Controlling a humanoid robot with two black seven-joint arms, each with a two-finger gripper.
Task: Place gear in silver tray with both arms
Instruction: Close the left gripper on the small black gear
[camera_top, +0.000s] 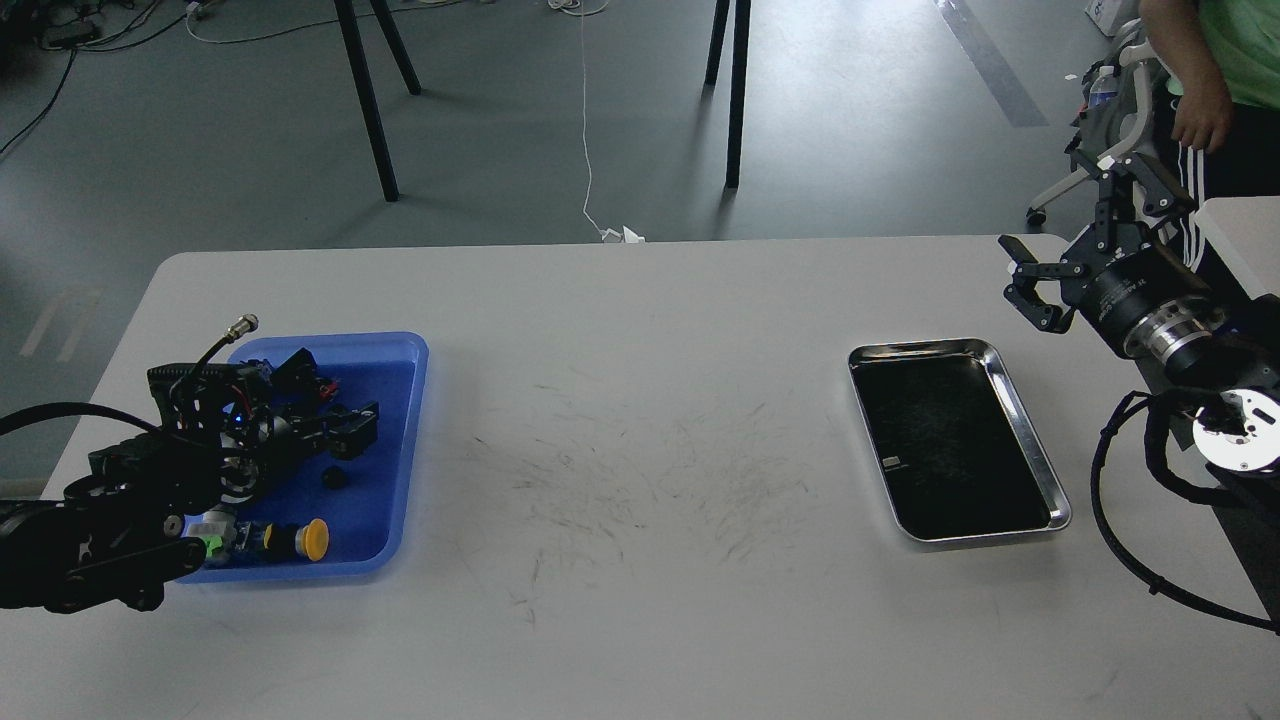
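Two trays sit on one table (640, 420) — one silver tray (1040, 455), one blue tray (405, 440). Two black robot arms — left gripper (350, 428), right gripper (1030, 285).

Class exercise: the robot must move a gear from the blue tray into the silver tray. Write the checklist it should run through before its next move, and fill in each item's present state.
1. Silver tray free to receive a part: ok, its dark bottom shows nothing but a small pale mark.
2. Left hand over the blue tray: ok.
3. Left hand holding a gear: cannot tell, it is dark against the parts.
4. Small black round part reachable: ok, it lies alone on the tray floor.
5. Right hand ready: ok, open, raised beyond the silver tray's far right corner.
6. Path across the table between trays: ok.
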